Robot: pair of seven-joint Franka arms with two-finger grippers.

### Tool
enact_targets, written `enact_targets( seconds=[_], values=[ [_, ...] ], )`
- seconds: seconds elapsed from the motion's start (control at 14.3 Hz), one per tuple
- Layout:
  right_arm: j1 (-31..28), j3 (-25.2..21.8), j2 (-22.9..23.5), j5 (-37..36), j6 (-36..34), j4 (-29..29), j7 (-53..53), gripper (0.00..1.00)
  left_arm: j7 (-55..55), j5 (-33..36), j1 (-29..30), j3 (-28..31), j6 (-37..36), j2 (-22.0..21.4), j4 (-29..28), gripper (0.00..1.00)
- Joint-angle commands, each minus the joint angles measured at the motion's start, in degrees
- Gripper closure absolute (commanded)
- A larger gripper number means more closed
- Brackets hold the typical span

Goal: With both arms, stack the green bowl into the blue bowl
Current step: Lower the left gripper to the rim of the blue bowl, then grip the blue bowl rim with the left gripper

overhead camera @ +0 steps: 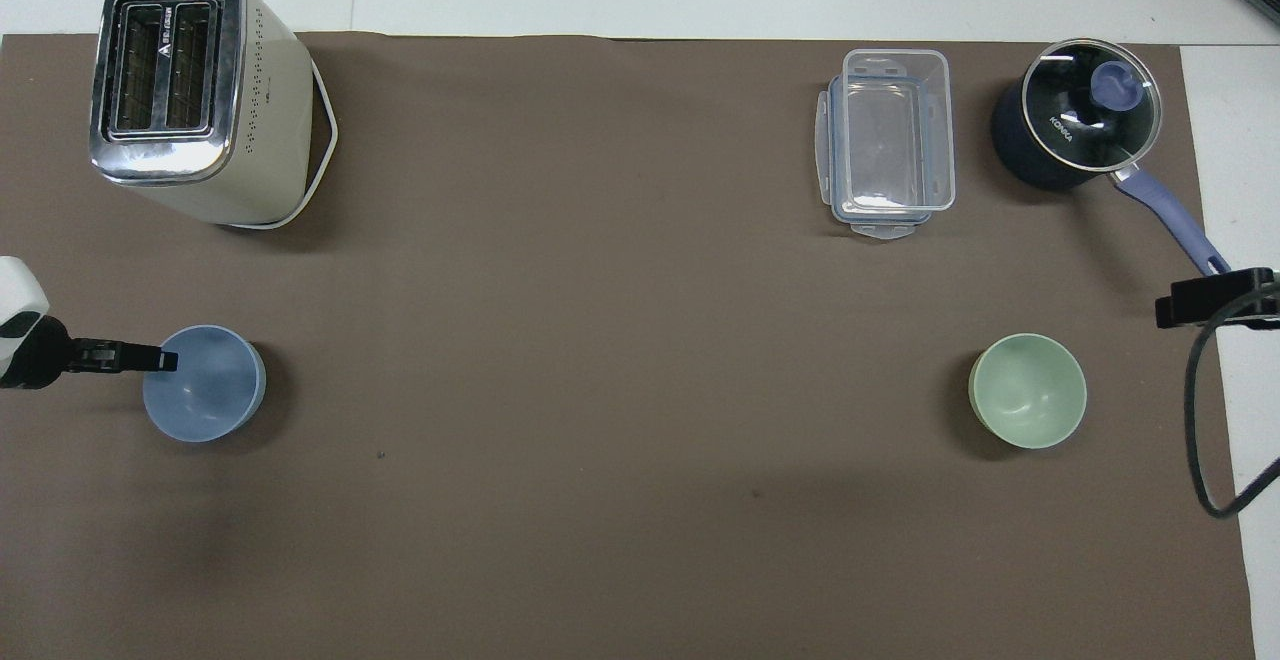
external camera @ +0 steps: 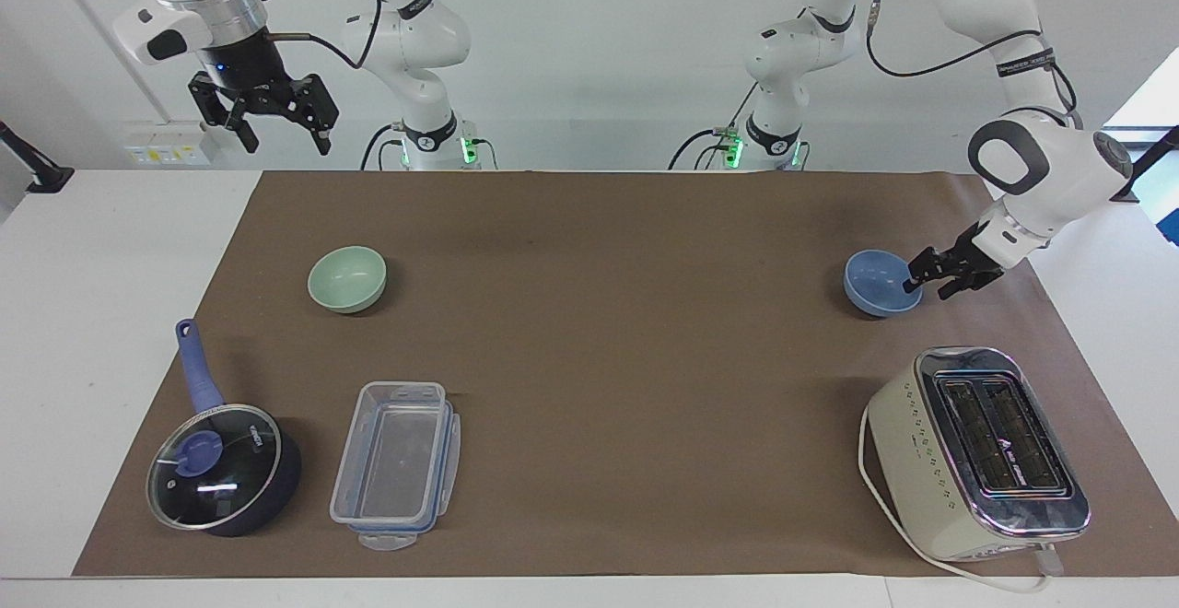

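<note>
Left gripper [external camera: 925,279] at mid-right, straddling blue bowl [external camera: 880,284] rim, fingers apart, not yet pinching. Right gripper [external camera: 274,117] spread, waiting upper left. Green bowl [external camera: 347,279] left-center. Could tip if shallow rim pinch slips.

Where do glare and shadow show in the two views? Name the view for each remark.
Facing view: bright glare streaks on the saucepan's glass lid and on the toaster's chrome top; the green bowl casts a soft shadow on the brown mat. Overhead view: a soft shadow beside the blue bowl; the toaster's chrome rim shines.
</note>
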Motion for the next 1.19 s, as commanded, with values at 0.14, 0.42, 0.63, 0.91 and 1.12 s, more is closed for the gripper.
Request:
enact_targets(
  seconds=[0.14,0.42,0.63,0.91,1.12],
  values=[
    [-0.6,0.3,-0.7,0.4,0.0,-0.5,-1.4,0.0,1.4,-1.3,0.2,-0.1,2.1,-0.7,-2.1,0.4],
    [-0.6,0.3,-0.7,0.4,0.0,-0.5,-1.4,0.0,1.4,-2.1,0.1,-0.1,1.8,-1.1,-1.9,0.74],
    [-0.6,0.3,-0.8,0.4,0.0,-0.5,-1.4,0.0,2.5,-2.1,0.1,-0.1,1.2,-1.2,-1.9,1.0],
    [-0.6,0.3,-0.8,0.4,0.0,-0.5,-1.4,0.0,3.0,-2.1,0.1,-0.1,0.6,-2.6,-1.9,1.0],
    [-0.6,0.3,-0.7,0.4,0.0,-0.5,-1.4,0.0,3.1,-2.1,-0.1,-0.2,0.0,-3.9,-2.1,1.0]
  ],
)
